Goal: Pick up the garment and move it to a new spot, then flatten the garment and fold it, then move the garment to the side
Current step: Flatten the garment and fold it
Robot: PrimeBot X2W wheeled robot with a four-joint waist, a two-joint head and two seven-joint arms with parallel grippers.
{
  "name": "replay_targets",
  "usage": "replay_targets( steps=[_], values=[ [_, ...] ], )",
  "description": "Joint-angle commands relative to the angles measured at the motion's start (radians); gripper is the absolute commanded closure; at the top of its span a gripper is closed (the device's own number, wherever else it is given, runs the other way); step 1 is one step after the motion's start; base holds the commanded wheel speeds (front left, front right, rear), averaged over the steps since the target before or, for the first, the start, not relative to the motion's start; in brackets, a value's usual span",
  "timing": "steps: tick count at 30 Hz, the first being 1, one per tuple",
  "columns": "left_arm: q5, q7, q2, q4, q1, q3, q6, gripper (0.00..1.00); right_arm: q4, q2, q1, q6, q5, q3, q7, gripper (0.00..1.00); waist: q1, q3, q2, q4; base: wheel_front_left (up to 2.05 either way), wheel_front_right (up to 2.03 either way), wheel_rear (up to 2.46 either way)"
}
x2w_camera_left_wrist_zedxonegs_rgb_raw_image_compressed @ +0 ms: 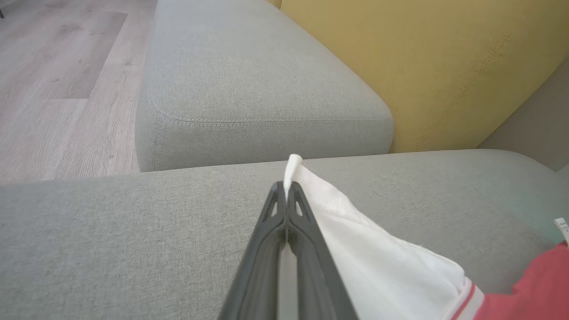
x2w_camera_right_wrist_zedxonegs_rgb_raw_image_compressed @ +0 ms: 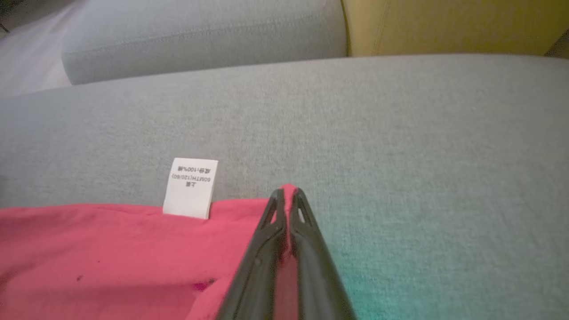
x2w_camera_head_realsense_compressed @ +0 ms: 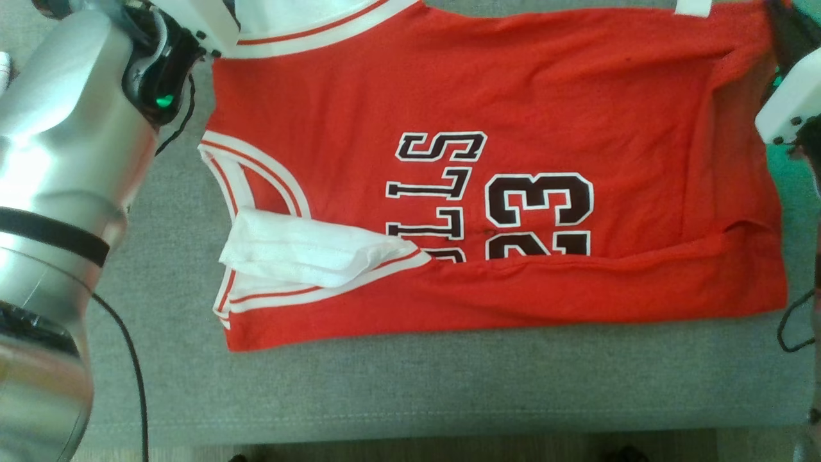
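Left arm (x2w_camera_head_realsense_compressed: 58,192) rises along the left edge, wrist over the far corner of the garment (x2w_camera_head_realsense_compressed: 513,96). The left gripper (x2w_camera_left_wrist_zedxonegs_rgb_raw_image_compressed: 288,186) is clamped on its white trim. The red garment lies spread on the grey sofa cushion (x2w_camera_head_realsense_compressed: 449,385), and its folded near edge hides part of the lettering. The right gripper (x2w_camera_right_wrist_zedxonegs_rgb_raw_image_compressed: 288,192) pinches the far red corner beside a label (x2w_camera_right_wrist_zedxonegs_rgb_raw_image_compressed: 190,187). The right arm (x2w_camera_head_realsense_compressed: 792,106) is cropped at the frame edge.

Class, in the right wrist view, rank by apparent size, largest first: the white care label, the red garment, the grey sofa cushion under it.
1. grey sofa cushion
2. red garment, partly cut off by the frame
3. white care label
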State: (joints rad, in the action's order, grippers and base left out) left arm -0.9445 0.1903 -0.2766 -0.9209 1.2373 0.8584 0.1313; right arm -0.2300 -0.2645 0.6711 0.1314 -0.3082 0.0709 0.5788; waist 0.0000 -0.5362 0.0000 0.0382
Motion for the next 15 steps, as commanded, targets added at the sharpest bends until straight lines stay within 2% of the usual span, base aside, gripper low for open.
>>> replay_targets(
  steps=[1, 11, 15],
  values=[
    [-0.011, 0.024, -0.049, 0.027, 0.058, -0.025, -0.001, 1.0, 0.049, 0.002, 0.02, -0.001, -0.006, -0.004, -0.032, 1.0, 0.0, 0.008, 0.0, 0.003, 0.0, 0.0, 0.0],
    [-0.052, 0.062, -0.08, 0.081, 0.033, -0.032, -0.001, 1.0, 0.051, 0.017, 0.003, -0.001, -0.056, 0.019, -0.108, 1.0, 0.0, 0.035, 0.0, 0.011, 0.0, 0.0, 0.0],
    [-0.056, 0.07, -0.112, 0.138, -0.034, -0.065, -0.001, 1.0, 0.079, 0.036, -0.042, -0.001, -0.12, 0.038, -0.119, 1.0, 0.0, 0.057, 0.0, 0.01, 0.0, 0.0, 0.0]
  ],
)
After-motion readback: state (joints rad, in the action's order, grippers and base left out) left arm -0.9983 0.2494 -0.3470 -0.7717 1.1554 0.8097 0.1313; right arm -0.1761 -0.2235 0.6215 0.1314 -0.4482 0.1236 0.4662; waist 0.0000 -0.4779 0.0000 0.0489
